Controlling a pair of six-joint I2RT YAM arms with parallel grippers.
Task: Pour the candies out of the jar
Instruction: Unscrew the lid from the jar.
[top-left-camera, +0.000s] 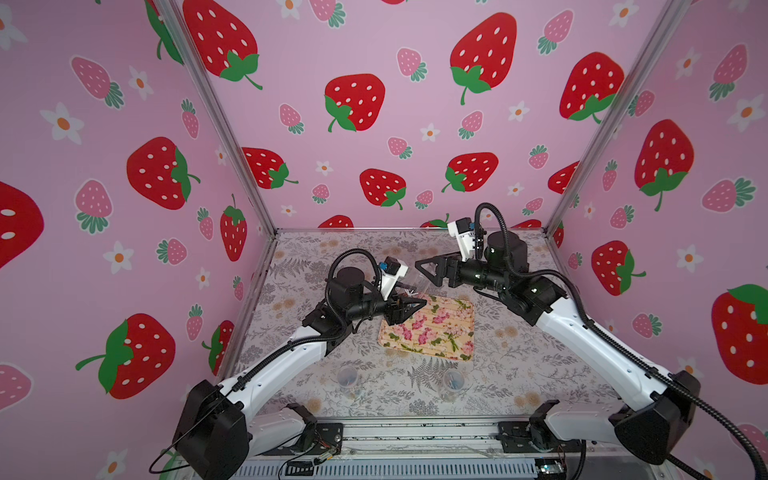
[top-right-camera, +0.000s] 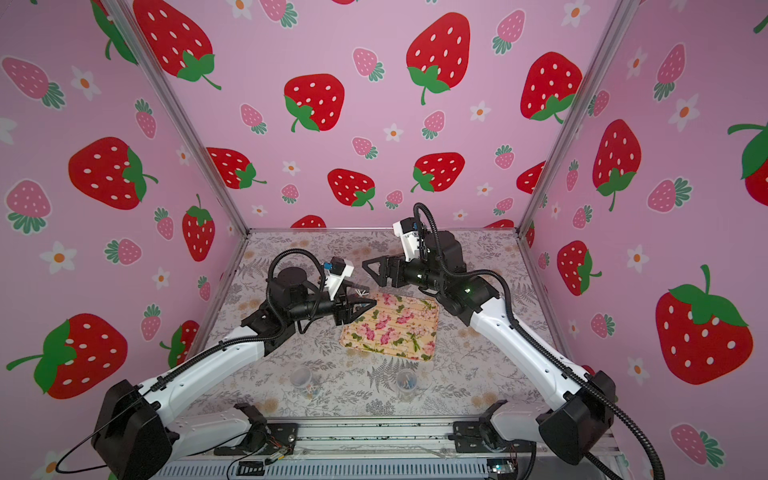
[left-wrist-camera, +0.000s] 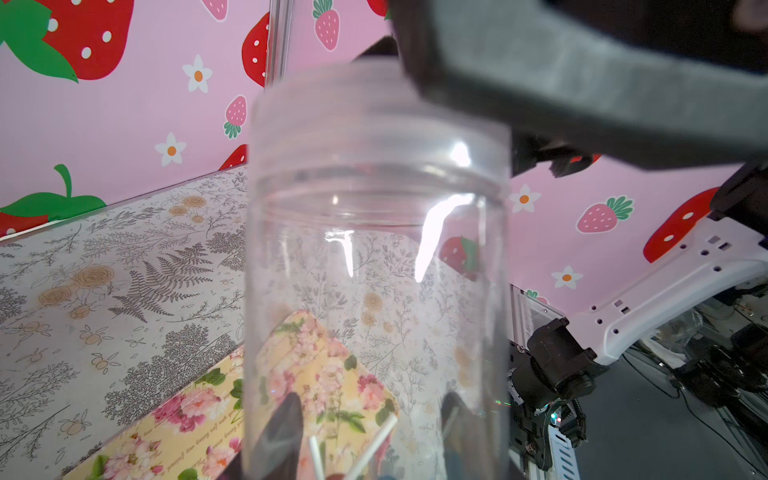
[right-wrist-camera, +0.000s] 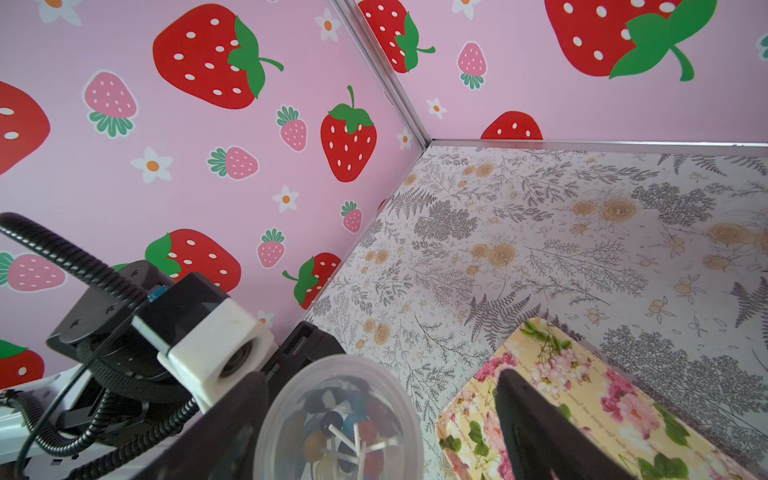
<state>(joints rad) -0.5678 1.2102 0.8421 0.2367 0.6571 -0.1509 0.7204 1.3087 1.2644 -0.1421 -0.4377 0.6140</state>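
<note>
Jar (left-wrist-camera: 376, 249) tight in left end effector (left-wrist-camera: 372, 407), its top between open jaws of right end effector (right-wrist-camera: 376, 382).

This is a robot test cell in a lab. Three walls are flat pink panels (top-left-camera: 374, 124) printed with strawberries and daisies, joined at the corners by bare aluminium posts (top-left-camera: 223, 124). The tabletop (top-left-camera: 519, 374) is covered with a printed sheet of ferns and flowers. Two white-and-black robot arms, left (top-left-camera: 282, 357) and right (top-left-camera: 594, 340), are mounted on a metal rail (top-left-camera: 415, 432) along the open front edge. Corrugated cable conduit (right-wrist-camera: 66, 249) runs along them, and a small circuit board (top-left-camera: 549, 467) sits below the rail. In the left wrist view, tangled cables and equipment (left-wrist-camera: 706, 386) lie on a dark floor beyond the cell.
</note>
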